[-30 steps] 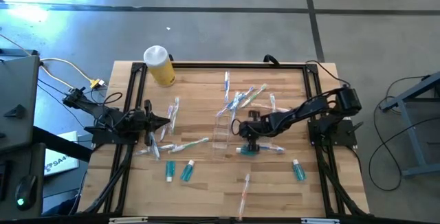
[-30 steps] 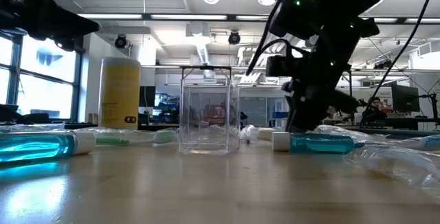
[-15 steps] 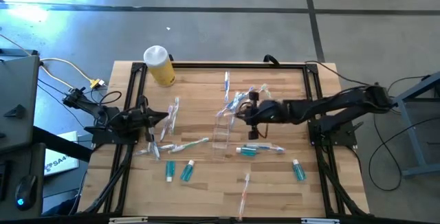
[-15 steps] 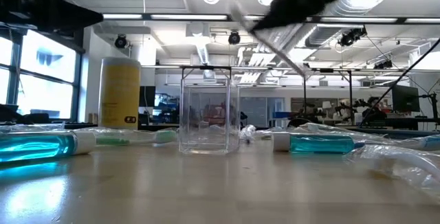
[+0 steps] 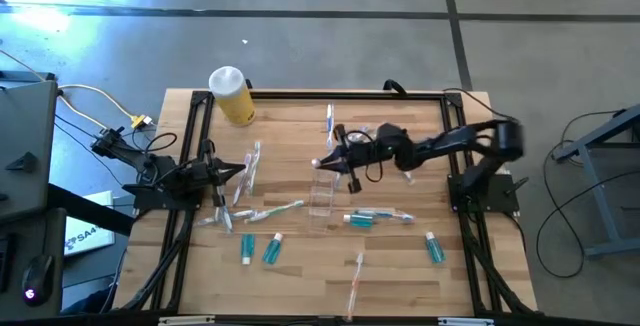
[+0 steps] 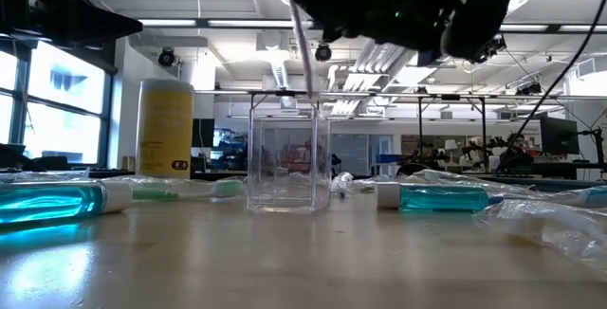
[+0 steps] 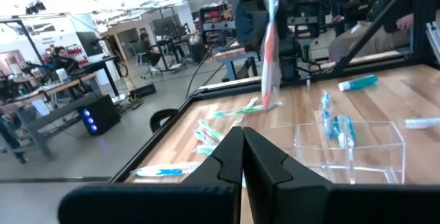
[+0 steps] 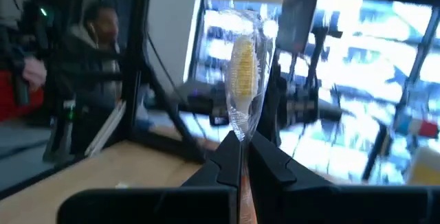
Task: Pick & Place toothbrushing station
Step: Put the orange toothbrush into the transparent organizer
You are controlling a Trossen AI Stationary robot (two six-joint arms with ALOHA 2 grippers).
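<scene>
The small clear cup [image 5: 322, 194] stands upright on the wooden table; it also shows in the low view [image 6: 289, 153]. My right gripper [image 5: 336, 158] is above the cup's far side, shut on a pale wrapped toothbrush [image 6: 303, 44] with yellow bristles [image 8: 244, 66]. More toothbrushes [image 5: 250, 171] and teal white-capped tubes [image 5: 270, 251] lie scattered flat on the table. My left gripper [image 5: 243, 173] is shut and empty at the table's left edge, with its shut fingertips showing in the left wrist view [image 7: 242, 145]. My right gripper pinches the toothbrush's handle [image 8: 240, 131] between its two fingers, coming level from the table's right. The bristle head stands beyond the fingertips. The toothbrush is lifted clear and nearly upright, its lower end [image 6: 312, 96] at the cup's open top.
A yellow bottle with a white cap [image 5: 232, 94] stands at the far left corner. A teal tube [image 5: 362, 221] and a toothbrush [image 5: 395, 214] lie just right of the cup. Black frame rails [image 5: 190, 156] run along the table's sides.
My right gripper has risen from the table beside the teal tube and gone toward the far edge and left, ending above the cup. The toothbrush in it has tipped from slanting to nearly upright.
</scene>
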